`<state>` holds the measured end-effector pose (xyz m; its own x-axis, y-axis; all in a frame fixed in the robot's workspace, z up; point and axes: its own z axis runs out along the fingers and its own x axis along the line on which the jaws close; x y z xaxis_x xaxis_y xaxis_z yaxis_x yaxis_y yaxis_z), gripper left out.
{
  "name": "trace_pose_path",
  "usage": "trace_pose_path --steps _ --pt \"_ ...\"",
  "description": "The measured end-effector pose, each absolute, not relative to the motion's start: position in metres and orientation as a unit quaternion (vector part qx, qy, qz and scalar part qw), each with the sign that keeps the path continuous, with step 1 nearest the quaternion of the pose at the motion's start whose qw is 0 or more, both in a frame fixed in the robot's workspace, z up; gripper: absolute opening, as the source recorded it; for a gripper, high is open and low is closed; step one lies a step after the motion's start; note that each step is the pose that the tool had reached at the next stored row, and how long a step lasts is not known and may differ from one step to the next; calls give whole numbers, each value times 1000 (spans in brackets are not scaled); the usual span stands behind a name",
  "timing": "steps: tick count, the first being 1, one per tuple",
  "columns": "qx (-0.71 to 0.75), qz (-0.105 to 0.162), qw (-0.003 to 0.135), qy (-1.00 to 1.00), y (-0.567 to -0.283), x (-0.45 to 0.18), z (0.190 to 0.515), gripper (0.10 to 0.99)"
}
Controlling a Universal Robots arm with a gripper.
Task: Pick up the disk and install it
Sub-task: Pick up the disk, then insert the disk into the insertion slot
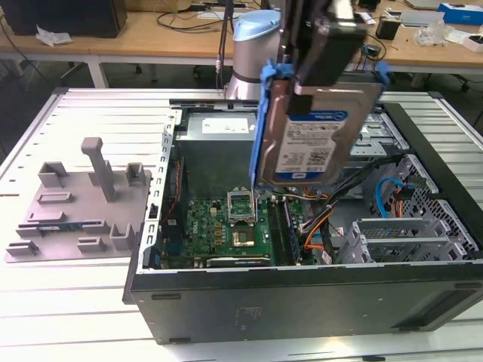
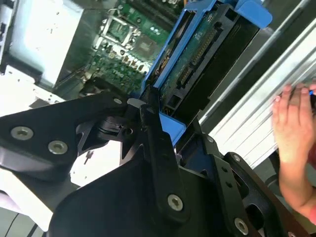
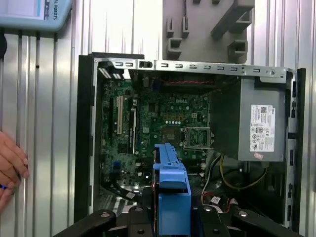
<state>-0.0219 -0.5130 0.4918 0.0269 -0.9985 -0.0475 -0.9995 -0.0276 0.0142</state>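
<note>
Ribbed metal table, with wooden benches behind. An open computer case lies on it on its side, and a grey fixture plate sits beside the case, at the exterior view's left.

Gripper: fingers partly open on the disk, holding it by its blue carrier frame. It hangs on edge with the label facing the exterior camera. The second wrist view confirms the grasp, with the fingers against the frame.

Position: the disk is held in the air, clear of the case. The motherboard is directly beneath the gripper and the power supply is beyond it.

A person's hand rests on the table outside the case wall, apart from the gripper.

Progress, as judged: pick-up complete. Installation is outstanding, as the disk is not seated in any part of the case.
</note>
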Motion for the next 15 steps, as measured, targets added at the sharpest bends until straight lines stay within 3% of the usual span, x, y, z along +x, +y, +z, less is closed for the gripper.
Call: trace_pose_path --steps 6,15 --pt "-717 22 11 697 -534 25 492 369" --pt "-716 22 11 697 -534 27 492 369"
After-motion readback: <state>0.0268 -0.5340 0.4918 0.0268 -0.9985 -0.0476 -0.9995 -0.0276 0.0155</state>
